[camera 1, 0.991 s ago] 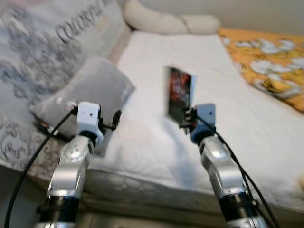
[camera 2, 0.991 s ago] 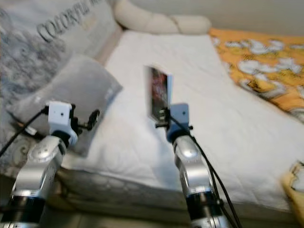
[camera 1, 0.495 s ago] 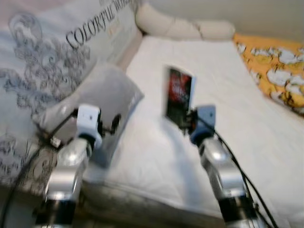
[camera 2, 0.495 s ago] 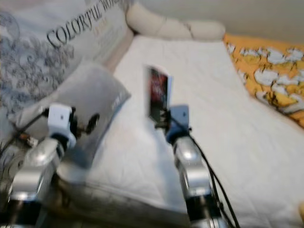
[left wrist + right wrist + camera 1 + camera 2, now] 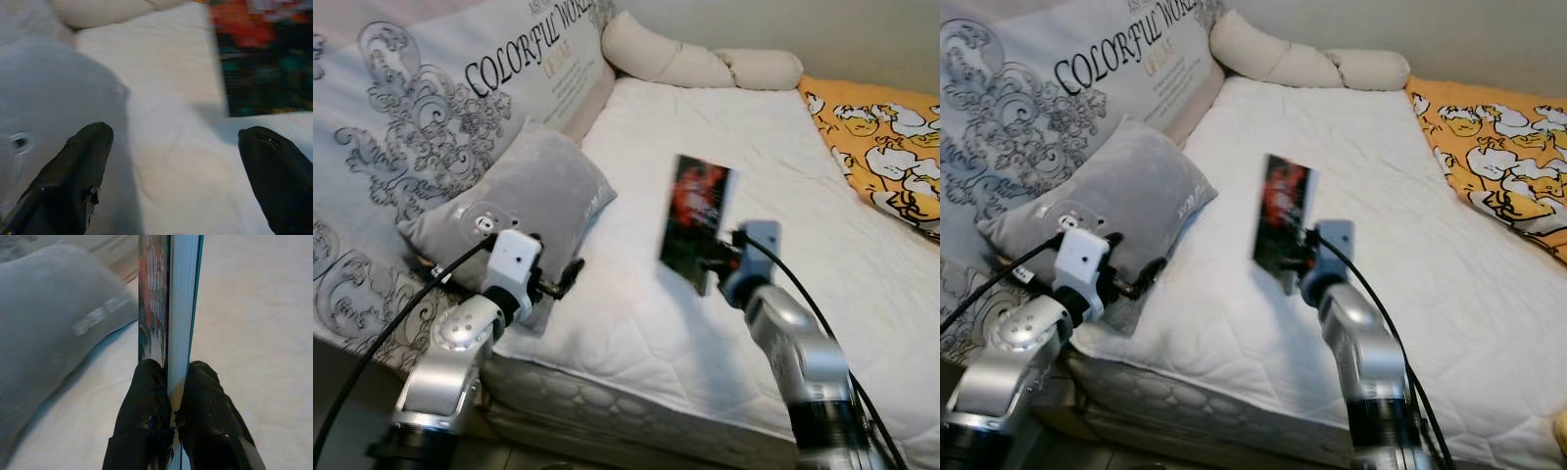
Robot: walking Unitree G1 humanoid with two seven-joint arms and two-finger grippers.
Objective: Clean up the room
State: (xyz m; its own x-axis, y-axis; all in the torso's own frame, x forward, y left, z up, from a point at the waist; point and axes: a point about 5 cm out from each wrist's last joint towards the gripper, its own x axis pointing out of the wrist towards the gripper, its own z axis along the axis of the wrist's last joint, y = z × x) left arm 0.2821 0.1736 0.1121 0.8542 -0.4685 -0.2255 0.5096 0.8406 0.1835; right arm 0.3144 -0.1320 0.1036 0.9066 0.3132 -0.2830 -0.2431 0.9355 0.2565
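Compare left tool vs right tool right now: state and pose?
The left tool is open, fingers spread wide with nothing between them; the right tool is shut on the book, pinching its lower edge. The left tool sits low at the mattress edge beside the grey pillow; the right tool is raised above the mattress, holding the book upright. Both have two black fingers on silver arms and point toward the bed.
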